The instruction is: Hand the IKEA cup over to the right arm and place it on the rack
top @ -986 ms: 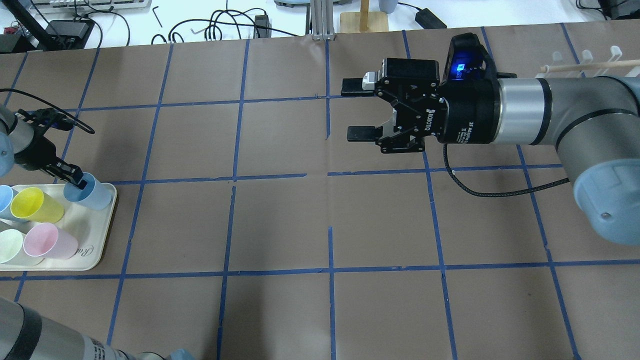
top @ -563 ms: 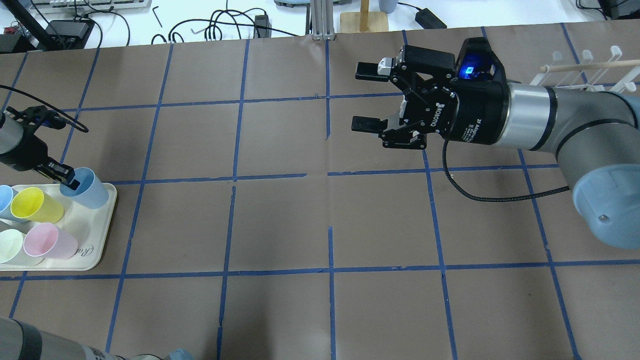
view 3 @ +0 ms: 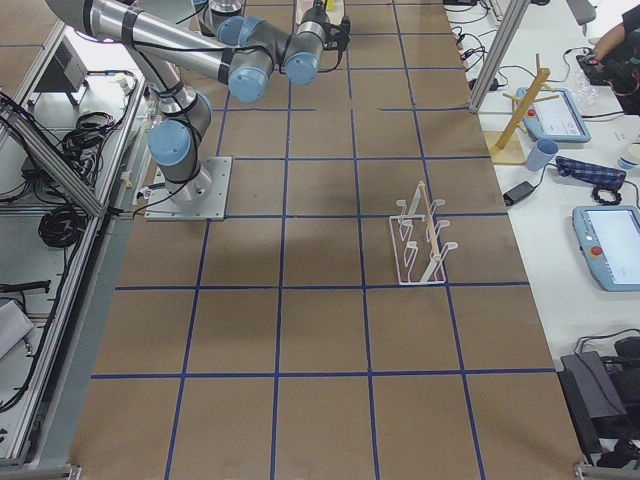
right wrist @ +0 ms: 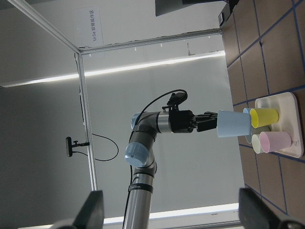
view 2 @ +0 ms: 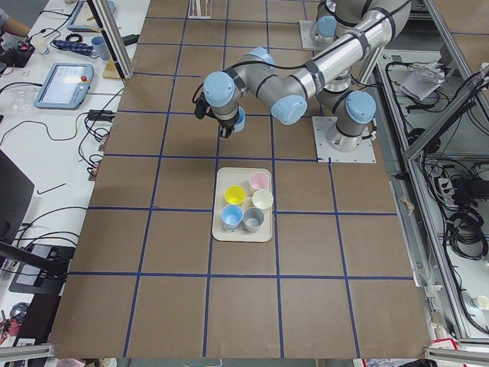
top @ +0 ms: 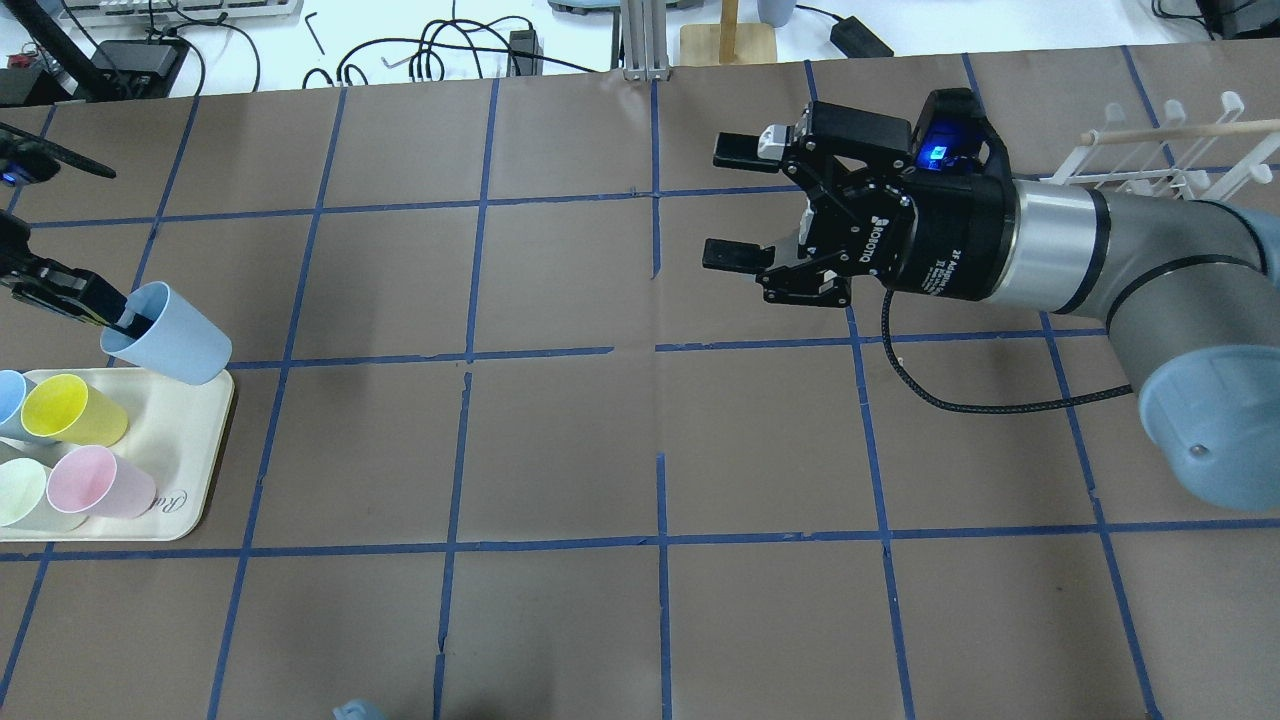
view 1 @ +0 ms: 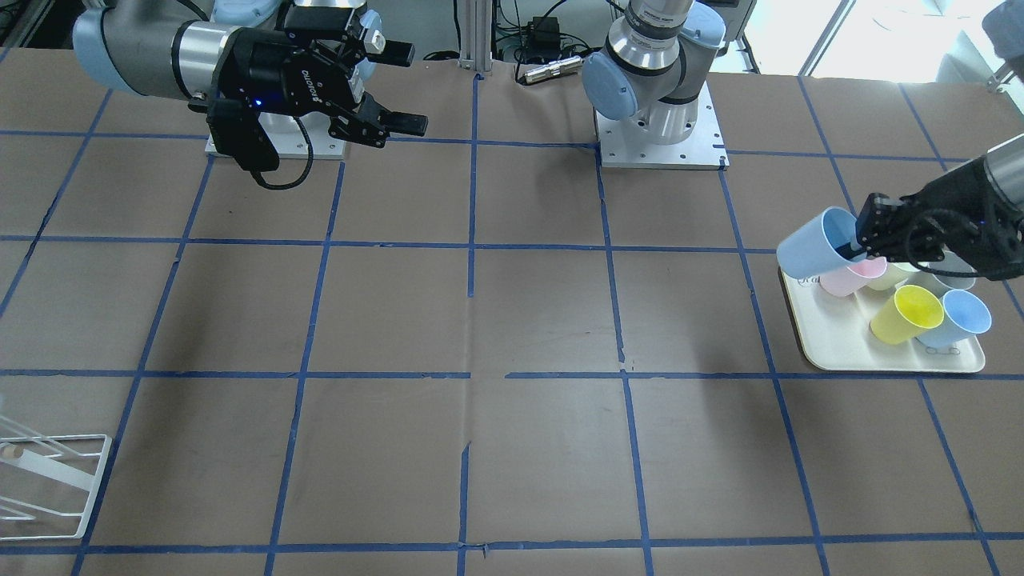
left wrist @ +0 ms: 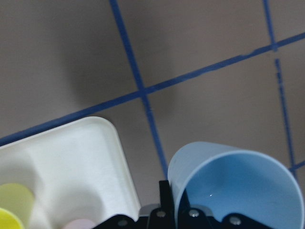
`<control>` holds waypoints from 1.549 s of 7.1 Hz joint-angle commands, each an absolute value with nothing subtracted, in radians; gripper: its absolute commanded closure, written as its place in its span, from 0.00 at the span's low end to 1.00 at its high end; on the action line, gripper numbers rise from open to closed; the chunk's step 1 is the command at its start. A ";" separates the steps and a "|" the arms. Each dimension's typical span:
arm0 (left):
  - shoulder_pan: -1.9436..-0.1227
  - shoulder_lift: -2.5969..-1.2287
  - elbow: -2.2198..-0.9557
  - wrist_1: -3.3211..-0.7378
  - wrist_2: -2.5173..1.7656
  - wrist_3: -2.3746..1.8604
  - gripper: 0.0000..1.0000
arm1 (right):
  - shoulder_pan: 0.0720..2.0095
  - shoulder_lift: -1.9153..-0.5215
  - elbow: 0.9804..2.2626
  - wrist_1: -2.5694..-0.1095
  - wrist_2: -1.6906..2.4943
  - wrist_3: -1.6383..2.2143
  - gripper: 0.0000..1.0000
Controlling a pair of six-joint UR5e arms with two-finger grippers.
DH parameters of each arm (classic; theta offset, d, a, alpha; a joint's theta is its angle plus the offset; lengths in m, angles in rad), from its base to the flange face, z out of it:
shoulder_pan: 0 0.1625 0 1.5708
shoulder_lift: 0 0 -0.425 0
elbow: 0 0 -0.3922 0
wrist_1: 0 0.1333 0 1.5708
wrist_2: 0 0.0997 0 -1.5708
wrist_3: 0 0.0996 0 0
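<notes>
My left gripper [top: 112,312] is shut on the rim of the pale blue IKEA cup [top: 172,347], one finger inside it. It holds the cup tilted in the air above the far corner of the cream tray [top: 190,480]. The cup also shows in the front view [view 1: 810,250], the left wrist view [left wrist: 238,191] and the right wrist view [right wrist: 234,124]. My right gripper [top: 730,203] is open and empty, held above the table's middle right with its fingers pointing toward the left arm. The white wire rack [top: 1160,150] stands at the far right, behind the right arm.
On the tray stand a yellow cup [top: 70,410], a pink cup [top: 95,482], a second blue cup [top: 8,395] and a pale green cup [top: 20,490]. A wooden stand [top: 728,40] and cables lie beyond the table's far edge.
My left gripper has lifted the blue cup off the tray and raised it away from the other cups. My right gripper has shifted slightly and stays open.
</notes>
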State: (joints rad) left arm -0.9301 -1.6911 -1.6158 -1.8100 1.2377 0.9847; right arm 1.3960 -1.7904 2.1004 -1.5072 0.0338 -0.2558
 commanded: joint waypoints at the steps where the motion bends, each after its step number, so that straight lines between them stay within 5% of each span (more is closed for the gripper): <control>1: -0.930 -1.664 -1.571 -2.264 0.913 1.000 1.00 | 1.396 -1.787 2.102 -1.508 0.035 -0.252 0.00; 5: -0.972 -1.632 -1.708 -2.641 0.472 1.238 1.00 | 1.388 -1.782 2.106 -1.497 0.035 -0.250 0.00; 11: -1.217 -1.545 -1.785 -2.669 0.193 1.367 1.00 | 1.391 -1.781 2.112 -1.502 0.035 -0.227 0.00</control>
